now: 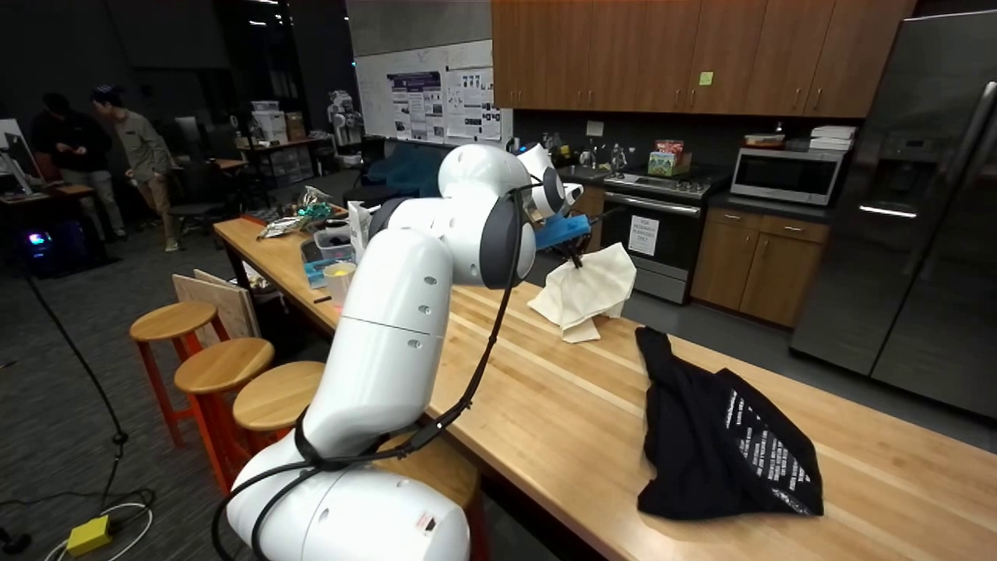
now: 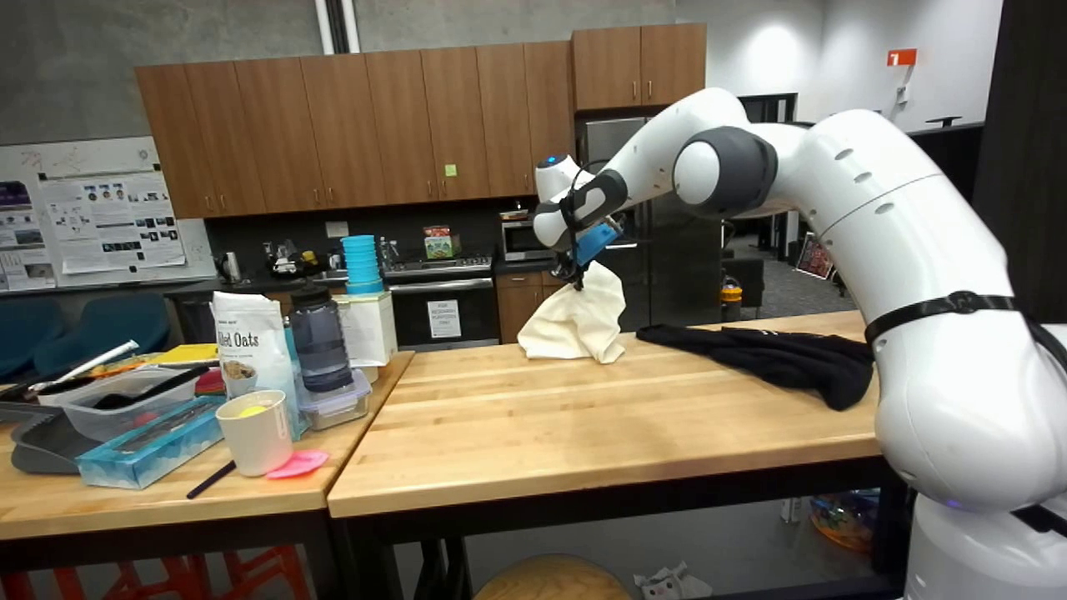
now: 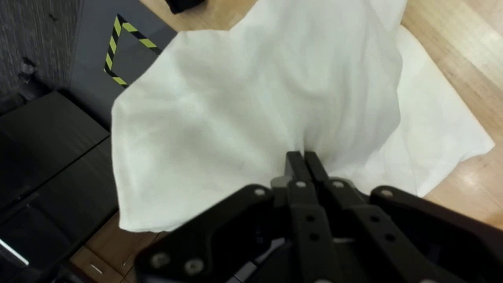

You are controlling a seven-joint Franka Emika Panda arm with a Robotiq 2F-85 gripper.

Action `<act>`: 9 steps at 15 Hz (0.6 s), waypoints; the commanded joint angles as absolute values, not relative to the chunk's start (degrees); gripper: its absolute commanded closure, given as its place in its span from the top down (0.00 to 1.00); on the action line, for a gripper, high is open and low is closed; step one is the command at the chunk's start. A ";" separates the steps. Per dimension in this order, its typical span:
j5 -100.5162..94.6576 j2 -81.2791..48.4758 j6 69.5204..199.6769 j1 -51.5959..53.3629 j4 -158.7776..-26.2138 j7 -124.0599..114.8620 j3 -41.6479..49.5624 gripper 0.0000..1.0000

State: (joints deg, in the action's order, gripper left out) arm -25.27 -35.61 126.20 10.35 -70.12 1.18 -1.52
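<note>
Gripper point(image 3: 301, 154): fingertips pressed together, pinching cream cloth point(image 3: 220, 125). Fabric gathers into small creases at the tips. Cloth hangs slack from the grip; lower folds rest on table point(image 2: 500, 433) at the long edge facing the oven point(image 2: 443, 308). Wrist view: part of its outline passes beyond that edge, floor point(image 3: 94, 31) visible behind. Arm point(image 2: 900, 217) reaches across from the opposite long edge.

Black garment point(image 1: 724, 436), white print on one face, lies rumpled on the same table, near the cloth but apart; one end reaches the oven-facing edge.

Second table point(image 2: 275, 493) stands end to end with the first. By its corner at the seam, arm's side: pale cup point(image 2: 257, 437), yellow item point(image 2: 250, 411) inside; pink item point(image 2: 300, 463) and blue box point(image 2: 137, 454) just beside it; dark stick point(image 2: 211, 480) near the long edge. Farther from that edge: oats bag point(image 2: 252, 346), upright; dark bottle point(image 2: 321, 342), upright on lidded container point(image 2: 338, 404). Round stools point(image 1: 223, 365) stand along the arm's side.
</note>
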 commanded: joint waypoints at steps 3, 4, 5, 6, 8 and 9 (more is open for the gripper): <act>-24.41 -33.18 126.05 12.94 -75.69 -5.99 0.48 0.00; -24.70 -32.80 126.60 13.50 -76.92 -7.77 0.68 0.00; -25.00 -32.46 127.24 14.03 -78.11 -9.43 0.88 0.00; -25.29 -32.23 127.85 14.57 -79.20 -10.93 1.13 0.00; -26.18 -31.69 129.54 15.76 -81.67 -13.73 1.63 0.00; -26.79 -31.51 130.63 16.49 -83.03 -15.11 1.94 0.00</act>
State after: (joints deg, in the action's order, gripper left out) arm -25.40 -34.88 127.77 14.48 -76.72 -11.03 0.31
